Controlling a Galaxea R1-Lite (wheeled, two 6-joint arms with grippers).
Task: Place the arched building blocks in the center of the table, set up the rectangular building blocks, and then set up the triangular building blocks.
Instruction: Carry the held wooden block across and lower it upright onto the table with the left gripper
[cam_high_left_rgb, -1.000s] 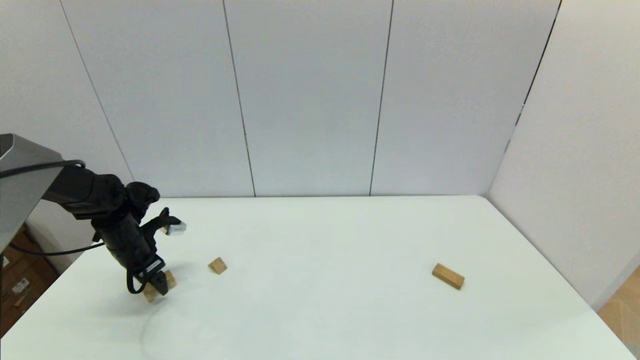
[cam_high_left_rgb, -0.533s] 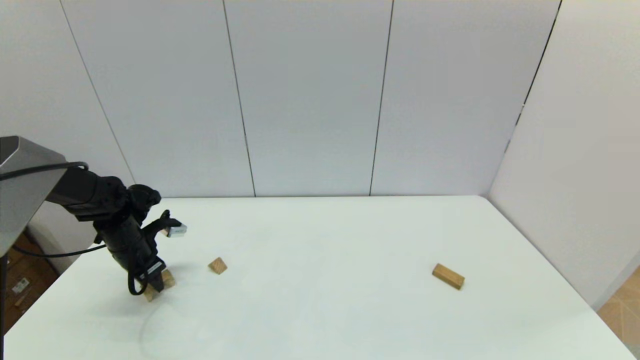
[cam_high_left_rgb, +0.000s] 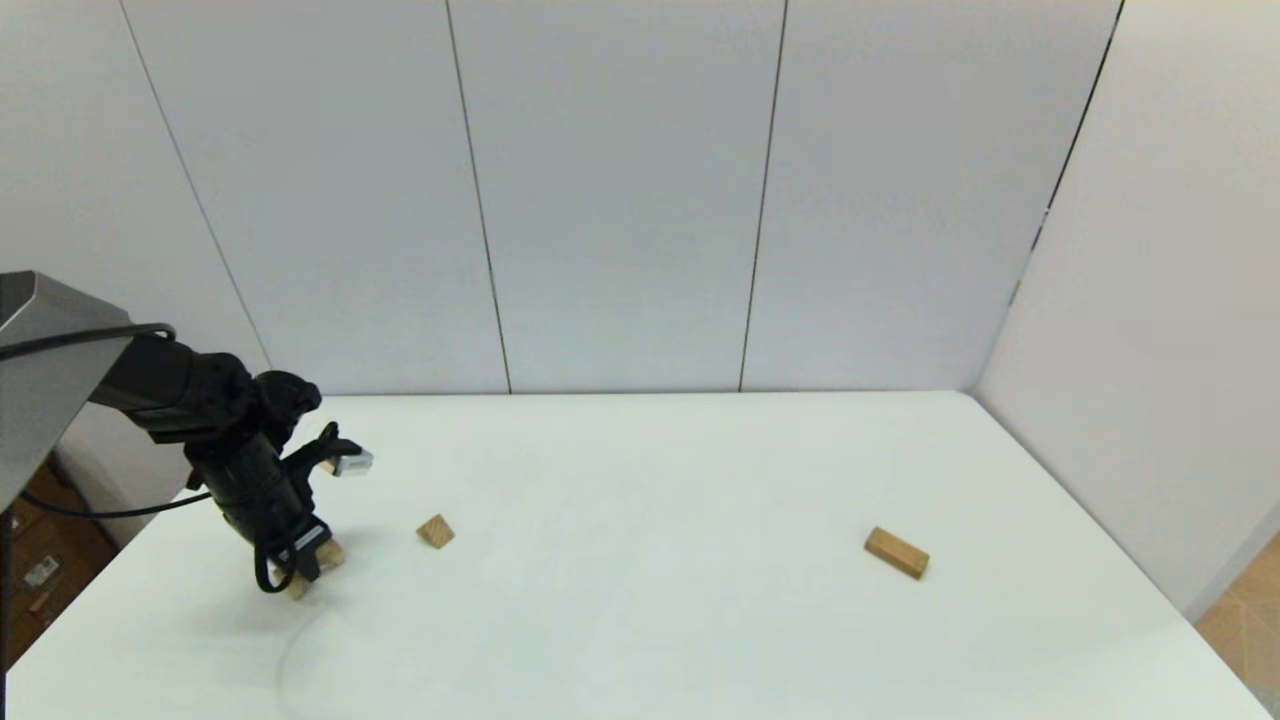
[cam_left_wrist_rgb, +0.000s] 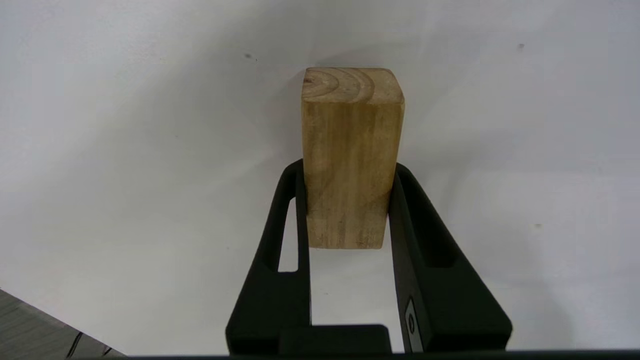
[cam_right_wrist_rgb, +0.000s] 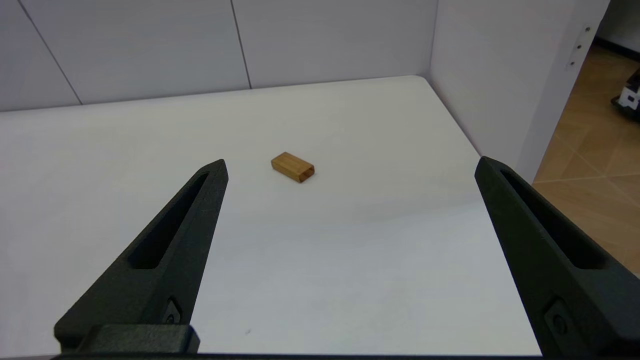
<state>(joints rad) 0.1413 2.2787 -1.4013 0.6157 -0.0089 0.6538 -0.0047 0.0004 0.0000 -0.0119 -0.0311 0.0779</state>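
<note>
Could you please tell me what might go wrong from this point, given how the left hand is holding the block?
The left hand grips only the near half of the arched block, so the block could pivot or slip while carried. Its path to the table's centre passes close to the triangular block, which could get knocked. The right hand is parked, open.

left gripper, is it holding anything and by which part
Yes. The left gripper is shut on the arched block, its fingers pressing the two long side faces at the end nearer the wrist. The right gripper is open and holds nothing.
</note>
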